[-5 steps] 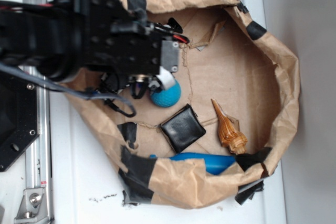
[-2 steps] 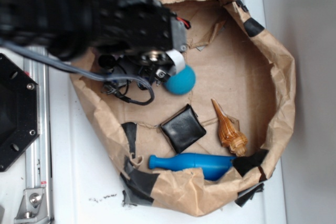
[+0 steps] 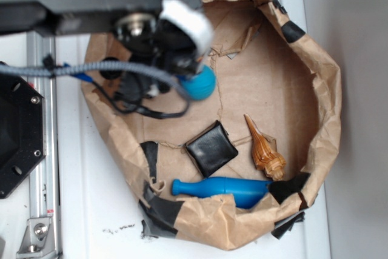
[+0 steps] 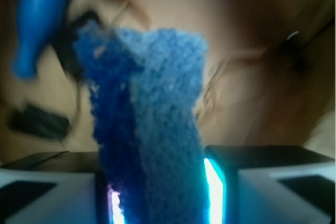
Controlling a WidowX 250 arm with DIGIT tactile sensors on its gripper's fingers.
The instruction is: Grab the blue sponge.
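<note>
The tool (image 4: 157, 203) is clamped on the blue sponge (image 4: 149, 129), which stands up between its two fingers in the wrist view. From outside, the sponge's end shows under the raised arm above the brown paper nest (image 3: 327, 101). Lower in the nest lie a black pad (image 3: 211, 148), a shell (image 3: 264, 148) and a blue bottle shape (image 3: 224, 187).

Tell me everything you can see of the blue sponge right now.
The blue sponge is a bright blue block of porous, rough foam, with one face in darker shade. In the wrist view it stands on end between the two fingers of the gripper, which press its lower sides; its ragged top end is free. It appears to be off the floor, though that view is blurred. In the exterior view only a rounded blue bit shows below the arm, inside the brown paper wall.
</note>
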